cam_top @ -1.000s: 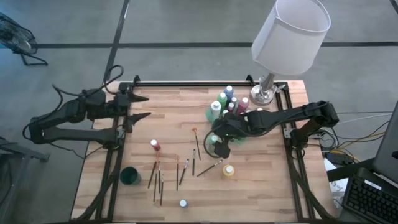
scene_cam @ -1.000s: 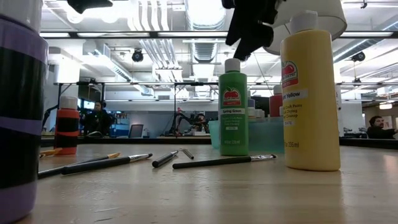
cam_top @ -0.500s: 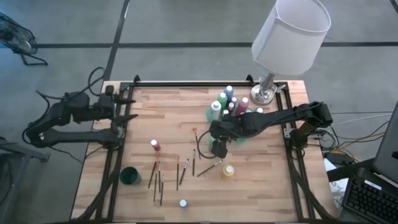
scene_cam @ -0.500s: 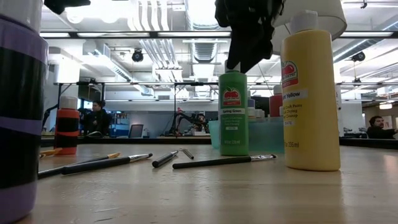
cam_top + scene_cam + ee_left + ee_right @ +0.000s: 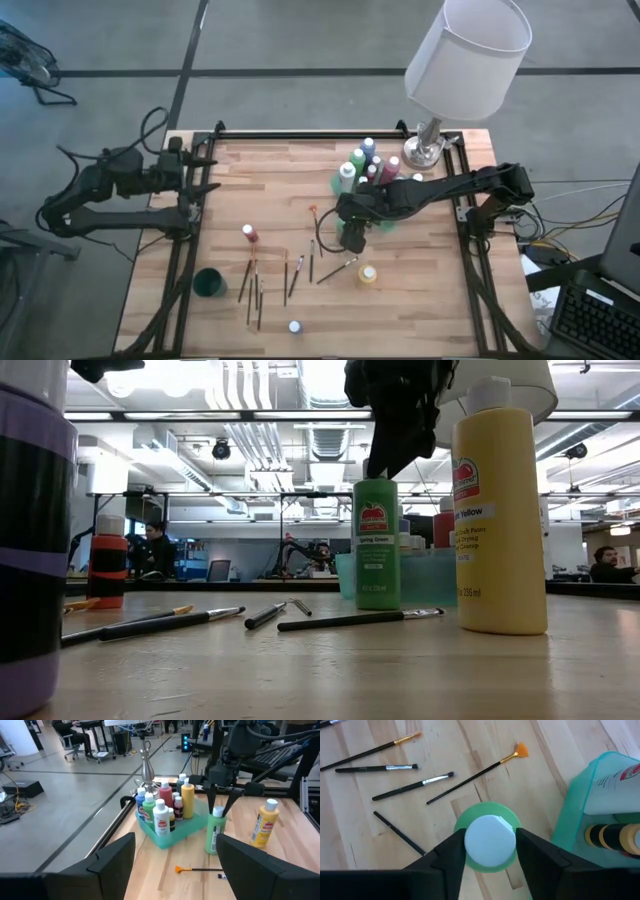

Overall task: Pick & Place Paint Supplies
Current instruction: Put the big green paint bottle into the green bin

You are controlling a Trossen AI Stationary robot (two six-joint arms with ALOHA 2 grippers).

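At the far left of the table we see the left arm stretched out high over the table's left edge, its left gripper hovering with jaws spread wide and holding nothing. Moving right along the butcher-block surface, a dark green cup stands near the front edge, then a red paint bottle, a scatter of thin brushes lying flat, an orange-tipped fan brush and a small bottle near the front.

Near the middle, the right arm reaches in from the right side with its wrist bent down, so the right gripper points straight down over the upright green paint bottle. Its two fingers stand on either side of the white cap, just beside or touching it; we cannot tell whether they grip it, and the bottle stands on the wood.

Right of that sits the yellow paint bottle, and behind it the translucent green tray crowded with bottles. A lamp stands at the back right corner. Beyond the table lies an open workshop with desks and seated people.
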